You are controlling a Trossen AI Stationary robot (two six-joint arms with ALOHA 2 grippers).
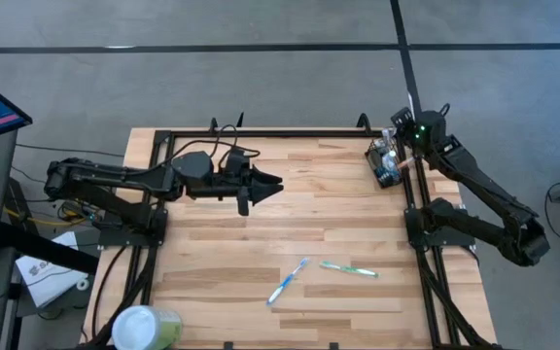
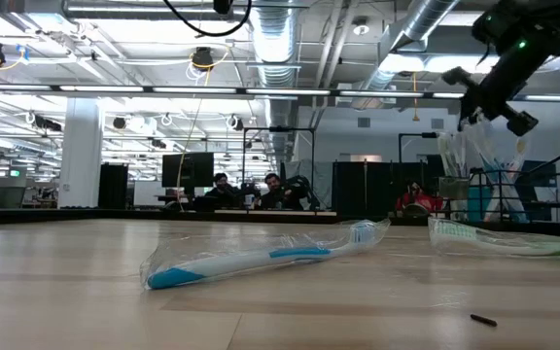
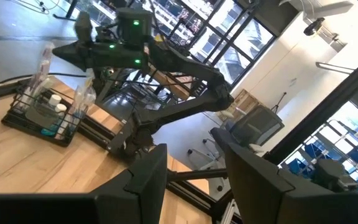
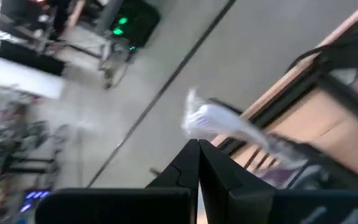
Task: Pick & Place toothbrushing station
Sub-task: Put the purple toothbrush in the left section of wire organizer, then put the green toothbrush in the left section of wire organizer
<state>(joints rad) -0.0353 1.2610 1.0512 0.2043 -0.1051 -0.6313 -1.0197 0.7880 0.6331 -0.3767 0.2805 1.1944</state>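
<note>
From above, the station (image 1: 387, 162), a small black wire holder with items in it, stands at the bench's (image 1: 309, 209) far right edge, with the right gripper (image 1: 403, 136) just above it; two wrapped toothbrushes, one blue (image 1: 288, 281) and one green (image 1: 349, 269), lie near the front, and a green cup (image 1: 147, 328) sits at the front left corner. The left gripper (image 1: 265, 183) waits over the middle, jaws parted. The low view adds height: the right gripper (image 2: 494, 92) hangs clear above the station (image 2: 474, 199). The left wrist view shows the station (image 3: 42, 115) resting on the wood, with its own jaws apart. The right wrist view shows its jaws closed together on nothing, over a wrapped brush head (image 4: 213, 118). I judge the pick not yet made.
</note>
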